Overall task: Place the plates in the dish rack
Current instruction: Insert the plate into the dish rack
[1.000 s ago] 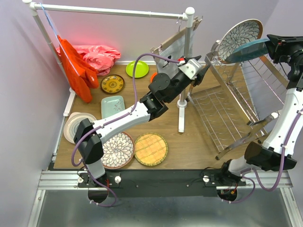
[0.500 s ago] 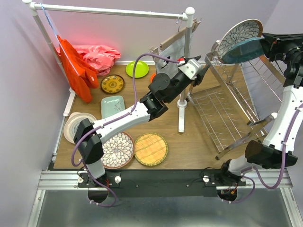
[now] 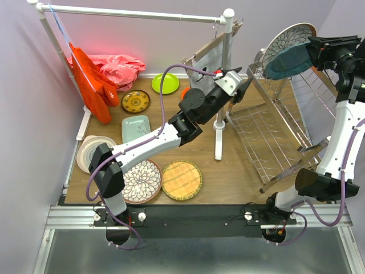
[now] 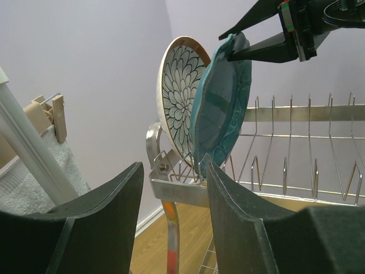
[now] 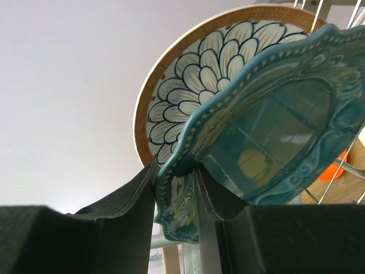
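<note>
Pinching teal plate (image 5: 274,131) rim with right gripper (image 5: 174,188), far right at dish rack (image 3: 268,142); left gripper (image 4: 174,171) agape, empty. Risk: releasing unseated, tipping onto floral plate (image 5: 194,103), chipping.

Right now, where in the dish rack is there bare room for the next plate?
Crowded at the far end of the dish rack: floral plate, teal plate and right pincer together. The tine rows from the teal plate toward the near frame stand bare.
</note>
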`<state>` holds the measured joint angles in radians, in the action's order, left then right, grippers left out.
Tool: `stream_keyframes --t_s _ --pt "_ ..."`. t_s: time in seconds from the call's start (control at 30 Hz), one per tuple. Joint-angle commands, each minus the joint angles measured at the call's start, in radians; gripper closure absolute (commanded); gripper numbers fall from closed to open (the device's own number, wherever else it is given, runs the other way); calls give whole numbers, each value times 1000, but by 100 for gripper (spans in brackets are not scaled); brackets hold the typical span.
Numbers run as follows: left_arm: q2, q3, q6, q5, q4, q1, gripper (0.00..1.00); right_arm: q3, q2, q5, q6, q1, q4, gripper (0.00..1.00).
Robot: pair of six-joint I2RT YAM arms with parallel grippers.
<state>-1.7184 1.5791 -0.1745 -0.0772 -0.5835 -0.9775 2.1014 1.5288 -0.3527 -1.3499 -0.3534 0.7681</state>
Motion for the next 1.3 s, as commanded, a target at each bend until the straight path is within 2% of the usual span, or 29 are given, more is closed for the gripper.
stream_keyframes --t_s 0.0,0.27,1.27 --pt "40 -8 4 -27 -35 -6 43 -6 -12 54 20 51 -107 60" --pt "46 -25 3 -35 -42 -6 43 -32 -16 80 57 122 -110 61" --pt "62 -70 9 -50 -75 -1 43 -30 24 70 84 198 -158 61"
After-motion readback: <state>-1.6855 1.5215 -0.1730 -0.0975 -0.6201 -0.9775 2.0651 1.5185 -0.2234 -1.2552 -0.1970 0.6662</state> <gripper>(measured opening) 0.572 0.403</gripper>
